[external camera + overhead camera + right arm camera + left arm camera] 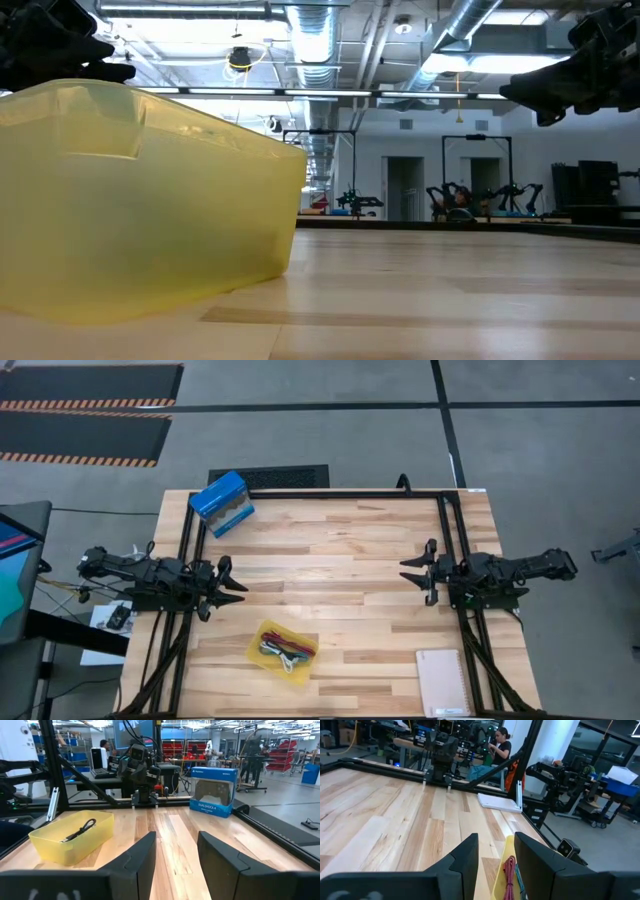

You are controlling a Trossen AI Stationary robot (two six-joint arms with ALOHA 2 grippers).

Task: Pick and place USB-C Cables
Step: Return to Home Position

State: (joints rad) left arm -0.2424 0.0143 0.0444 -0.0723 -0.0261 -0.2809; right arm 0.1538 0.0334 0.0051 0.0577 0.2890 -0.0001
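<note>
High view puts the left gripper (236, 584) and the right gripper (408, 571) facing each other across the bench (340, 540), well apart. Both have their fingers partly open with nothing between them; each wrist view shows bare wood through the gap.

Nearest the left gripper, just ahead of it and off to one side, sits the yellow tray (256, 637). The USB-C Cables (288, 650) lie inside it in a loose tangle. I count:
- a magenta-red cable (510, 875) against the tray wall
- a teal-green cable (519, 882) touching it
- a black cable (80, 830)
- a pale streak (272, 648) that I take for the white one

That makes four by my reckoning, though the tangle stops me being sure. I see none on open wood.

So I judge the placing finished and the step in hand to be parking the arms. The next move calls for no grasp, only drawing each arm to rest clear of the tray.

Farther off are one white pad (443, 682), on the tray's side of the right gripper, and one blue box (221, 503), on the left gripper's opposite side from the tray. Beyond the bench, a person (501, 745) sits in the workshop.
</note>
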